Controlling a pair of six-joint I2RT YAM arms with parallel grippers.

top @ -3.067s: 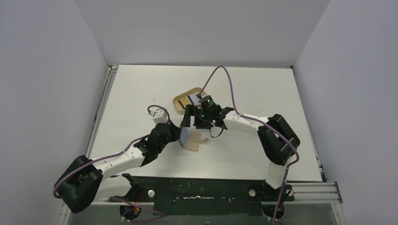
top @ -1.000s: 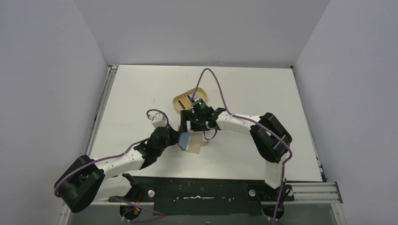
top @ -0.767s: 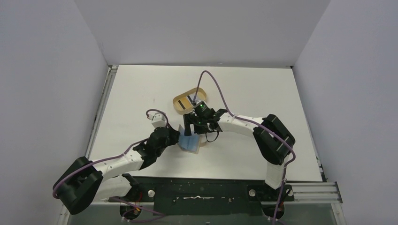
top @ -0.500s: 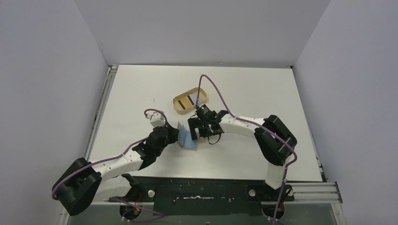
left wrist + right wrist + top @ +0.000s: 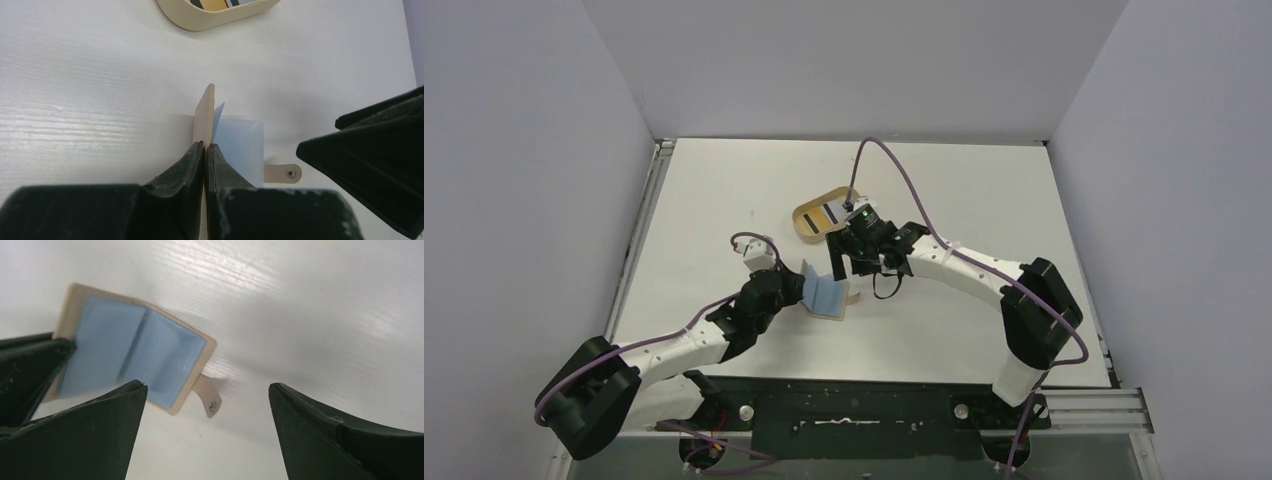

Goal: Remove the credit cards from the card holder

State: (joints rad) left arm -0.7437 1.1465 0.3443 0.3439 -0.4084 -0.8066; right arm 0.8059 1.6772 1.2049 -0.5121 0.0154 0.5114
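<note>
Drawn back, right pincer (image 5: 206,386) gapes wide (seemingly empty); left pincer (image 5: 204,149) clamps the card holder (image 5: 203,117).

Tan card holder (image 5: 827,296) open, lt blue inside, one flap upright, credit cards (image 5: 829,212) in oval tray (image 5: 804,228) nearby
</note>
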